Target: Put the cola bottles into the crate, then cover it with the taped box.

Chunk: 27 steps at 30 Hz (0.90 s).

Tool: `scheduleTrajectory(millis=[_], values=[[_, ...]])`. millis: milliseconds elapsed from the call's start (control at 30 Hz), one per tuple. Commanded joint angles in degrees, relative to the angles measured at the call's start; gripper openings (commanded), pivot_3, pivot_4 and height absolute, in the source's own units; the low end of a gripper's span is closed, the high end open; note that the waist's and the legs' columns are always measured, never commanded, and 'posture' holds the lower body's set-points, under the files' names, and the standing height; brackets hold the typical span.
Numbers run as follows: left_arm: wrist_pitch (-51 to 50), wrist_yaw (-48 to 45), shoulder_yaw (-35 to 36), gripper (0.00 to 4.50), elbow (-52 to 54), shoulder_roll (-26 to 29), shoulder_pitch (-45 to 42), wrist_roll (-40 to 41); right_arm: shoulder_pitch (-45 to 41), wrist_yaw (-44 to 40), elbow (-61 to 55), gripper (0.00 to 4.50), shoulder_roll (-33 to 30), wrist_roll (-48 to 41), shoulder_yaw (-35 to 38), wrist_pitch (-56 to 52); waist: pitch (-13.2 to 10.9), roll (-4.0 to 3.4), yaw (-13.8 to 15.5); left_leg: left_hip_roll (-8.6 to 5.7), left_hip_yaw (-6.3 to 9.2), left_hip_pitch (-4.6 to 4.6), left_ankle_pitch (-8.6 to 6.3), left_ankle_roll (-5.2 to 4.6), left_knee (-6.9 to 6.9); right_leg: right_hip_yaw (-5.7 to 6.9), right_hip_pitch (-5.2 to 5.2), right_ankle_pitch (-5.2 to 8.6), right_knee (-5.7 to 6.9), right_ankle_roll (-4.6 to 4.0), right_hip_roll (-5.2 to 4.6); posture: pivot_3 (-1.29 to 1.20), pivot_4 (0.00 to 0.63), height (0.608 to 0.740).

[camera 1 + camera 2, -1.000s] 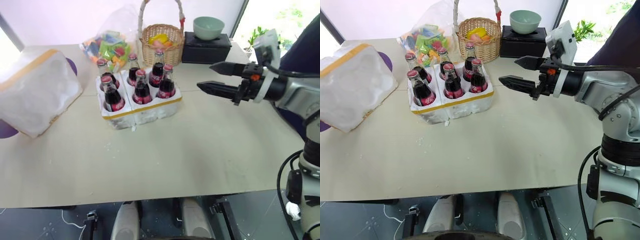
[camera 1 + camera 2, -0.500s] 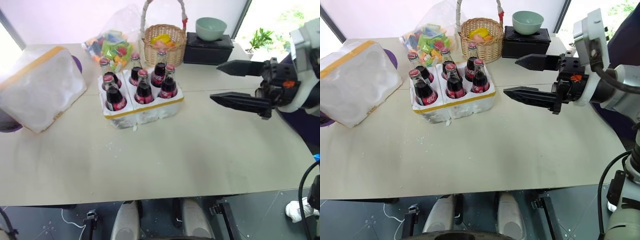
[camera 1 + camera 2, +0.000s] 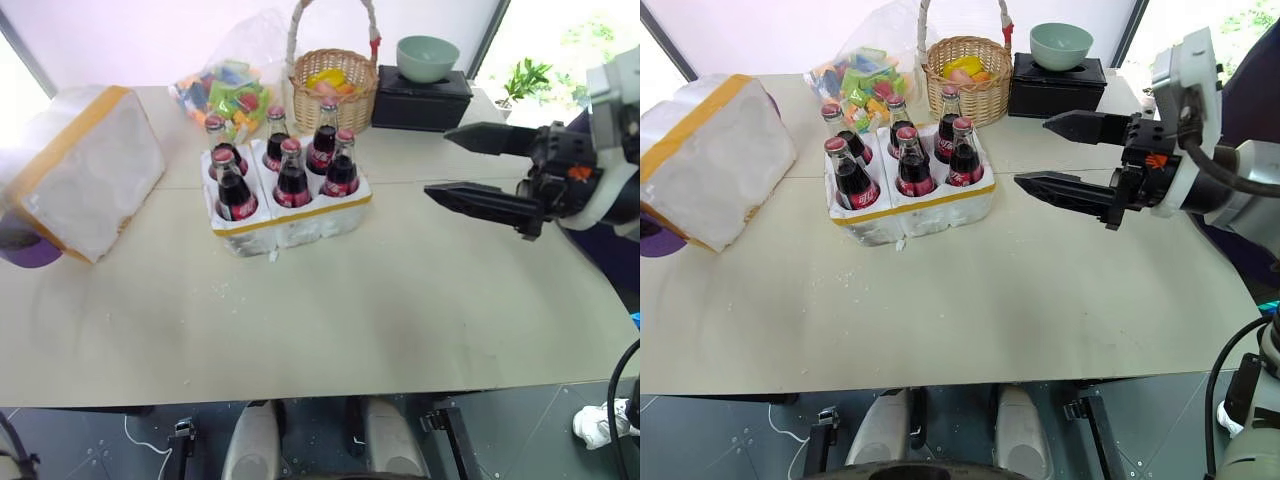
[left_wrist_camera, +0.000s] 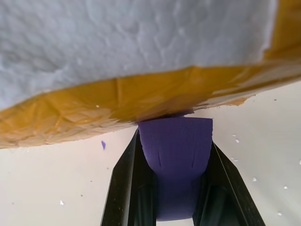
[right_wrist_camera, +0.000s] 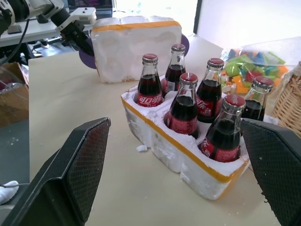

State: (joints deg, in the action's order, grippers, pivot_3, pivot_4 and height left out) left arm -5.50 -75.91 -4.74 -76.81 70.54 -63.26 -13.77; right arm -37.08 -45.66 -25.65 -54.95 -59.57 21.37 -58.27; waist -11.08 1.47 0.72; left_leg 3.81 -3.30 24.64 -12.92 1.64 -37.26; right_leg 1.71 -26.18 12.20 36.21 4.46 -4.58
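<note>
- At the far left of the table (image 3: 330, 310), the taped box (image 3: 85, 165) lies tilted on its side, its far-left end cut off by my head view; one yellow band along its top edge is all I can count.
- Under that box a purple thing (image 4: 176, 155) pokes out; I cannot make out what it is.
- My left gripper (image 4: 176, 188) shows in its wrist view with both black fingers (image 4: 124, 183) pressed against the sides of that purple thing, closed on it, right below the box's taped edge.
- Six cola bottles (image 3: 912, 160) stand upright in the crate (image 3: 930, 215), three by two, all wells filled; the far ones are partly hidden behind the near ones.
- My right gripper (image 3: 1065, 155) hangs to the right of the crate, well apart from it, jaws spread wide and holding nothing.
- Far side of the table: one wicker basket (image 3: 335, 85), its contents hard to tell; one clear bag of coloured bits (image 3: 225, 85); one black box (image 3: 420, 100) with one green bowl (image 3: 428, 55) on top.
</note>
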Motion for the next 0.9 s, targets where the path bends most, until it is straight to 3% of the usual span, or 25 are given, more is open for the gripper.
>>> scheduleTrajectory(millis=[33, 167, 333, 400, 533, 633, 767, 900], values=[[4.44, 2.52, 2.36, 0.30, 1.13, 0.65, 0.17, 1.43, 1.47, -0.96, -0.19, 4.50, -1.21, 0.27, 0.63, 1.69, 0.01, 0.02, 0.00, 0.00, 0.00, 0.00, 0.00, 0.00, 0.00, 0.00, 0.00, 0.00, 0.00, 0.00, 0.00, 0.00, 0.150, 0.740], [10.88, 11.50, 5.37, 0.30, 2.68, -0.56, -0.67, 3.44, 6.25, -4.81, -1.18, 4.50, -3.19, 1.96, 1.39, 4.31, 0.02, 0.09, 0.08, 0.00, 0.06, 0.02, 0.00, 0.00, -0.03, 0.02, 0.03, -0.01, 0.01, 0.02, 0.00, 0.00, 0.150, 0.740], [26.64, 27.86, 8.36, 0.30, 9.97, -3.16, -1.93, 4.42, 8.61, -1.62, -0.34, 4.50, -2.08, 4.26, 1.36, 5.83, 0.03, 0.12, 0.03, 0.00, 0.06, 0.03, 0.00, 0.00, -0.13, 0.02, 0.04, -0.03, 0.03, 0.03, 0.01, 0.00, 0.150, 0.740], [31.05, 29.71, 8.23, 0.30, 15.21, -4.02, -1.24, 4.49, 9.53, -0.84, -0.88, 4.50, -1.53, 3.77, 1.49, 5.74, 0.05, 0.18, 0.11, 0.00, 0.08, 0.03, 0.00, 0.00, -0.14, 0.02, 0.08, -0.04, 0.04, 0.05, 0.00, 0.00, 0.150, 0.740], [28.29, 30.04, 9.86, 0.30, 34.30, -7.69, 2.63, 8.83, 11.15, 0.92, -1.62, 4.50, -0.50, 3.82, 1.10, 6.02, 0.05, 0.18, 0.06, -0.03, 0.07, 0.03, 0.00, 0.00, -0.17, 0.00, 0.16, -0.06, 0.00, 0.10, -0.01, 0.00, 0.150, 0.740], [19.90, 31.64, 9.90, 0.30, 53.89, -10.33, 7.67, 8.51, 11.38, 2.40, -1.56, 4.50, 0.47, 3.64, 0.81, 6.03, 0.05, 0.18, -0.01, -0.03, 0.09, -0.02, 0.00, 0.00, -0.18, -0.02, 0.23, -0.07, 0.02, 0.11, 0.00, 0.00, 0.150, 0.740], [12.00, 33.64, 7.35, 0.30, 69.25, -11.26, 14.26, 1.35, 11.16, 3.78, -1.42, 4.50, 1.03, 3.25, 0.72, 5.86, 0.06, 0.14, -0.61, -0.03, 0.09, -0.13, 0.01, -0.01, -0.17, -0.08, 0.26, -0.08, 0.03, 0.14, 0.05, 0.00, 0.150, 0.740], [12.21, 39.12, 3.14, 0.30, 76.26, -10.33, 22.04, -12.03, 11.01, 6.63, -1.56, 4.50, 2.31, 2.67, 1.31, 5.56, 0.06, 0.14, -0.62, -0.02, 0.12, -0.31, 0.01, -0.01, -0.09, -0.08, 0.40, -0.07, 0.04, 0.12, 0.11, 0.00, 0.150, 0.740]])
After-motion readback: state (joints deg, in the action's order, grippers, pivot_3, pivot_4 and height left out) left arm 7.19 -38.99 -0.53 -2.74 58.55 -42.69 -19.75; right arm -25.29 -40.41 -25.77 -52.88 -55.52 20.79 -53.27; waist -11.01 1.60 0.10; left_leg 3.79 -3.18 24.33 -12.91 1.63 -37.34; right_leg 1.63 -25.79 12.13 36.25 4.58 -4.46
